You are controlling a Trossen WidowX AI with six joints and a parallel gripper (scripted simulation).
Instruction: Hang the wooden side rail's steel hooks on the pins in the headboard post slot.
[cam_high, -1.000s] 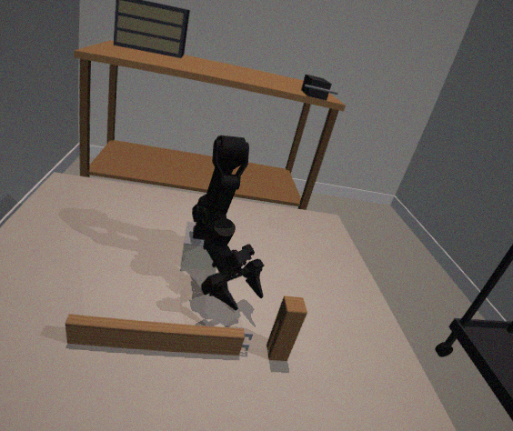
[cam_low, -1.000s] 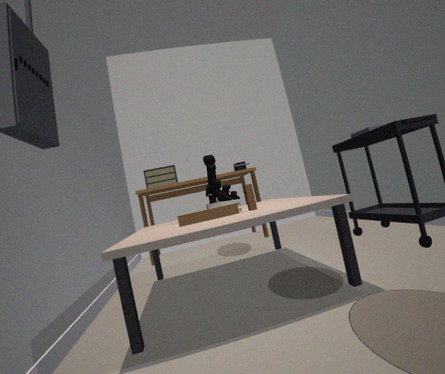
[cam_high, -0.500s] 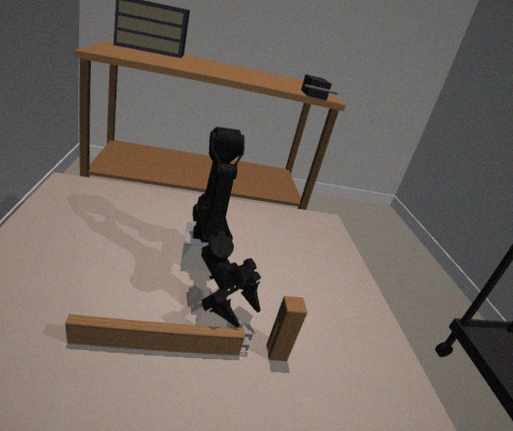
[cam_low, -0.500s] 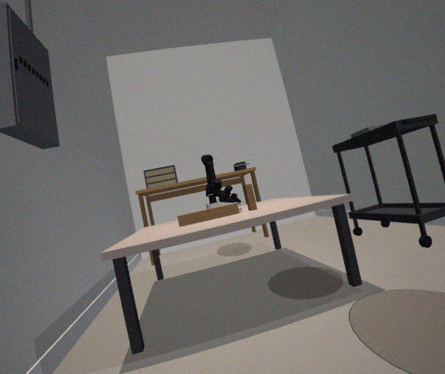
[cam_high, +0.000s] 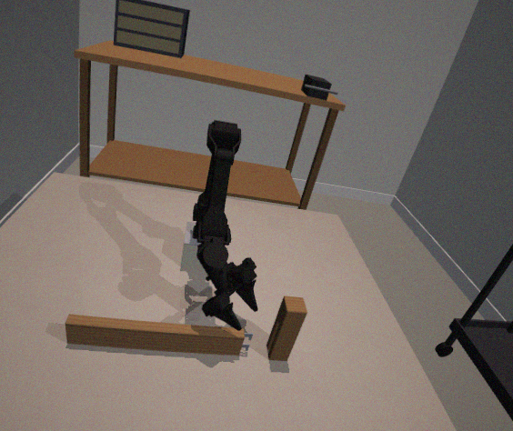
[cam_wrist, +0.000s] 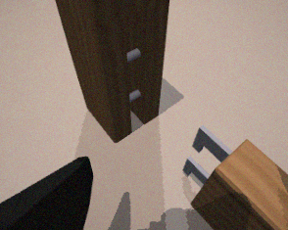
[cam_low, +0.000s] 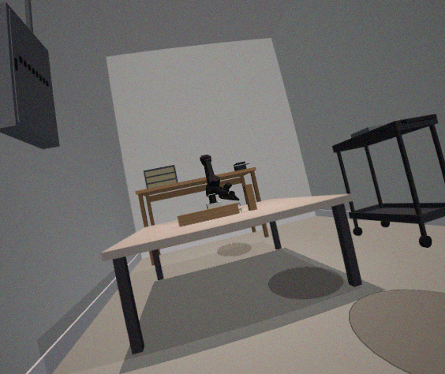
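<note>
The wooden rail (cam_high: 151,338) (cam_low: 206,215) (cam_wrist: 255,171) lies on the table (cam_high: 362,383) (cam_low: 306,201) (cam_wrist: 245,57). The upper steel hook (cam_wrist: 215,141) and lower steel hook (cam_wrist: 198,169) stick out of its right end toward the post (cam_high: 289,325) (cam_low: 251,196) (cam_wrist: 105,47), with a gap between. The post stands upright. In the wrist view, its slot shows an upper pin (cam_wrist: 133,55) and a lower pin (cam_wrist: 135,96), with no hook on them. My gripper (cam_high: 248,319) (cam_wrist: 192,152) is open and empty, above and behind the rail's hook end. Its right finger is mostly out of the wrist view.
A wooden workbench (cam_high: 237,74) (cam_low: 189,185) with a drawer cabinet (cam_high: 150,27) (cam_low: 160,175) and a dark box (cam_high: 316,86) stands behind the table. A black wheeled cart (cam_high: 487,327) (cam_low: 405,170) stands at the right. A grey wall cabinet (cam_low: 31,78) hangs at the left.
</note>
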